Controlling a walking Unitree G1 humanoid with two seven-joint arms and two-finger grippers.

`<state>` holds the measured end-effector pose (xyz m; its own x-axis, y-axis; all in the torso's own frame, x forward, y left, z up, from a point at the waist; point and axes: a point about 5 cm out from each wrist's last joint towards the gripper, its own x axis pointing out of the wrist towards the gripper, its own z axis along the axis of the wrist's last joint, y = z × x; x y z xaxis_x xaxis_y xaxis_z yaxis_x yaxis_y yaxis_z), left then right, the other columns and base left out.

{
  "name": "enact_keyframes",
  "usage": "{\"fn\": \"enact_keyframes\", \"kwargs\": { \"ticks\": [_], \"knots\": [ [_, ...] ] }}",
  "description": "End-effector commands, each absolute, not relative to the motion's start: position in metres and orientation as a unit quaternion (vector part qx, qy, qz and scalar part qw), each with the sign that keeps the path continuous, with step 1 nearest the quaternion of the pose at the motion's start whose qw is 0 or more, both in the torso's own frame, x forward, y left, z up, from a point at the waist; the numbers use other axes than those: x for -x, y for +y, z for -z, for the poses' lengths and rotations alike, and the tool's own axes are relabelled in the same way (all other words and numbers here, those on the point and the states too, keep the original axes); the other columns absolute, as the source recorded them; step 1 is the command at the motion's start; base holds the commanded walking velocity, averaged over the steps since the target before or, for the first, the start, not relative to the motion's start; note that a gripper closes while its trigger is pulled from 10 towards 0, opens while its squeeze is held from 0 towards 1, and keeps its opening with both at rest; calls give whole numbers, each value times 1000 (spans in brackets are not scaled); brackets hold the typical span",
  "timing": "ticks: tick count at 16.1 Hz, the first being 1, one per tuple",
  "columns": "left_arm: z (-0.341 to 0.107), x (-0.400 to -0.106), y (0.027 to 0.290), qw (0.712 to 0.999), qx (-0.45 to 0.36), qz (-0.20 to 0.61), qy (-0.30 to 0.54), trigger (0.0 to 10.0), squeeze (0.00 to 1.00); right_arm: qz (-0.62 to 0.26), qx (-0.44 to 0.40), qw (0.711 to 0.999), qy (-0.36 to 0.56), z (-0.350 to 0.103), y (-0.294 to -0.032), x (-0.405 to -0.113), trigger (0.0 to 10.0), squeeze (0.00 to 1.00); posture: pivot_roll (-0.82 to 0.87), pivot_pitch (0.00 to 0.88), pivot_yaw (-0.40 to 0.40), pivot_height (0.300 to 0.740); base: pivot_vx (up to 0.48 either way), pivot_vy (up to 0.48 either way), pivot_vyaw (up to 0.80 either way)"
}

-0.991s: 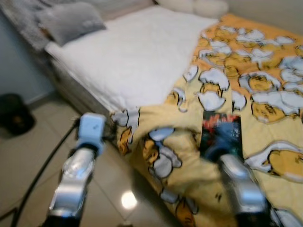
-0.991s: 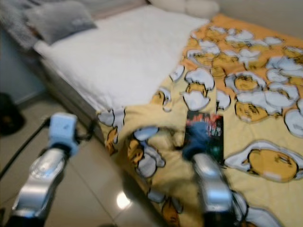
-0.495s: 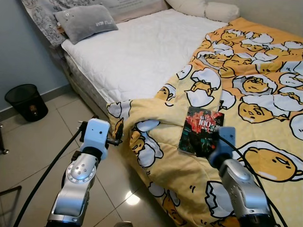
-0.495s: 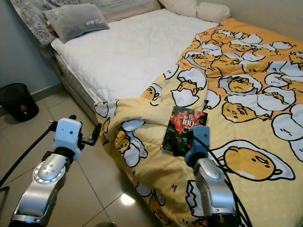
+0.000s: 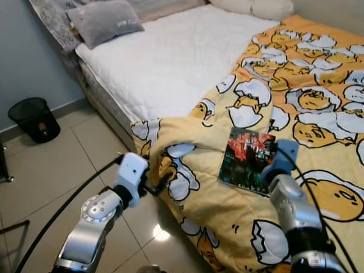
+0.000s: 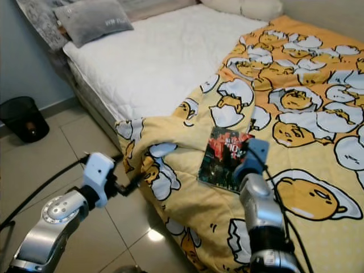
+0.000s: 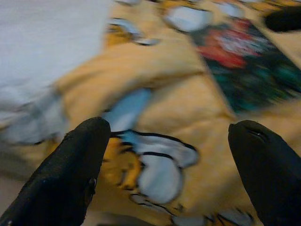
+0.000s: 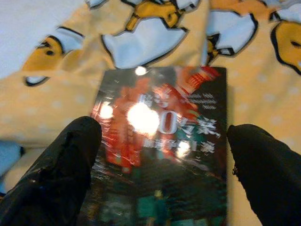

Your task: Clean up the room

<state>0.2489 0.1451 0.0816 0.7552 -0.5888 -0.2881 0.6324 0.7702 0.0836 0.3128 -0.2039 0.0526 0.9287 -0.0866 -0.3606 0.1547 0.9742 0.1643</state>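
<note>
A book (image 5: pixel 248 158) with a dark red and teal cover lies flat on the yellow egg-print blanket (image 5: pixel 310 85) near the bed's front edge. My right gripper (image 8: pixel 160 174) hovers open just above the book (image 8: pixel 160 155), one finger on each side of the cover, touching nothing. From the head, the right wrist (image 5: pixel 282 156) hides part of the book's right edge. My left gripper (image 7: pixel 174 174) is open and empty, pointing at the blanket fold that hangs off the bed corner. Its fingers (image 5: pixel 159 183) are close to that fold, above the floor.
The white mattress (image 5: pixel 170 62) is bare on the left half, with a grey pillow (image 5: pixel 108 20) at its head. A black waste bin (image 5: pixel 35 118) stands on the tiled floor (image 5: pixel 51 170) by the wall. A black cable runs back from my left arm.
The view went from blurred to sharp as the head moved. My left gripper has swung right, up to the hanging blanket fold. My right wrist has moved right, to the book's right edge.
</note>
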Motion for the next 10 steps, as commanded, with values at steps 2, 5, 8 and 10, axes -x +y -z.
{"fn": "enact_keyframes", "kwargs": {
  "ticks": [2, 5, 8, 10],
  "knots": [
    [-84, -250, 148, 911, -98, 377, 135, 10000, 867, 68, -105, 973, 193, -48, -217, -316, 10000, 0, 134, 0, 73, 740, 0, 0, 0],
    [-89, -248, 153, 888, -110, 422, 147, 10000, 867, 63, -170, 954, 237, -32, -241, -308, 10000, 0, 156, 0, 78, 740, 0, 0, 0],
    [-92, -241, 156, 877, -104, 443, 154, 10000, 871, 48, -265, 935, 233, -27, -252, -303, 10000, 0, 174, 0, 86, 740, 0, 0, 0],
    [-94, -237, 156, 875, -101, 447, 157, 10000, 867, 31, -320, 921, 220, -26, -254, -300, 10000, 0, 185, 0, 88, 740, 0, 0, 0]
  ]
}}
